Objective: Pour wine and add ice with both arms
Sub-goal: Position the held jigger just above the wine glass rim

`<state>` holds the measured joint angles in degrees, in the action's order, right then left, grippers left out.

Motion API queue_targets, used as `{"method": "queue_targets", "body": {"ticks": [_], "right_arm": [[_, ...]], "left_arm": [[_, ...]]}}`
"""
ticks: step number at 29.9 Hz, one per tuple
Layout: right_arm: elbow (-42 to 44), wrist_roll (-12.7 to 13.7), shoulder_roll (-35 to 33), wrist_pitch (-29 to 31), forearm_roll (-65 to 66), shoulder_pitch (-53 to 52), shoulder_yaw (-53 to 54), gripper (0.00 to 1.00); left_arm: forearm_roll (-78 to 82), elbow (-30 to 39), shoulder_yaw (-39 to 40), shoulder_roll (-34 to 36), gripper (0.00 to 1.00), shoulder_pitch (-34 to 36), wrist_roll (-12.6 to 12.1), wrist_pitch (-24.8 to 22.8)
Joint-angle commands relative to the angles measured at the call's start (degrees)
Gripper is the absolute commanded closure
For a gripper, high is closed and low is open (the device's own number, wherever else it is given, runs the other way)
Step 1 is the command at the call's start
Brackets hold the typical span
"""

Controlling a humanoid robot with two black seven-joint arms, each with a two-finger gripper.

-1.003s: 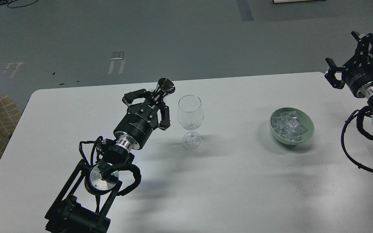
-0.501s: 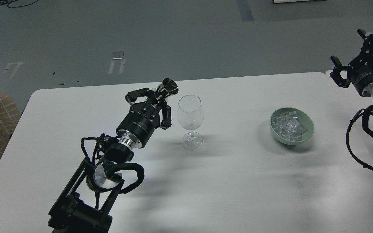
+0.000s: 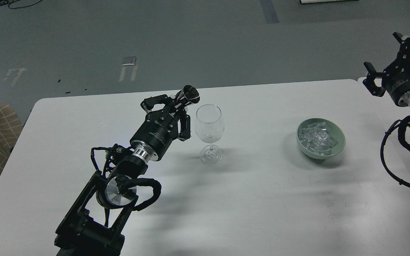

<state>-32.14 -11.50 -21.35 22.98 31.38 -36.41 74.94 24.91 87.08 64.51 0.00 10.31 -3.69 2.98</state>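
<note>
As its mouth tilts toward the wine glass (image 3: 209, 122) for pouring, my left gripper (image 3: 176, 106) clamps the metal cup (image 3: 190, 95); right gripper (image 3: 391, 58) spread, empty.

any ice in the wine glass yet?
No: the wine glass holds no cubes, and all the ice sits in the green bowl to its right.

wine glass (image 3: 209, 133) obstructing centre, open table (image 3: 262, 199) toward bowl (image 3: 321, 138)

My right gripper (image 3: 391, 58) is partly cut by the picture's edge. I cannot tell if liquid lies in the wine glass (image 3: 209, 124). Lower ice cubes (image 3: 317, 139) are hidden.
</note>
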Motion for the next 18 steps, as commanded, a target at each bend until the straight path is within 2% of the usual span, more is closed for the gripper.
{"method": "queue_targets", "body": {"ticks": [1,14,18], "right_arm": [[0.1,0.0,0.1,0.0,0.0,0.0,0.0,0.00],[0.0,0.0,0.1,0.0,0.0,0.0,0.0,0.00],[0.0,0.0,0.1,0.0,0.0,0.0,0.0,0.00]], "left_arm": [[0.8,-0.1,0.0,0.0,0.99,0.1,-0.1,0.0],[4.2,-0.1,-0.1,0.0,1.00,1.0,-0.3,0.0],[6.3,-0.1,-2.4,0.0,1.00,1.4,-0.2,0.0]]}}
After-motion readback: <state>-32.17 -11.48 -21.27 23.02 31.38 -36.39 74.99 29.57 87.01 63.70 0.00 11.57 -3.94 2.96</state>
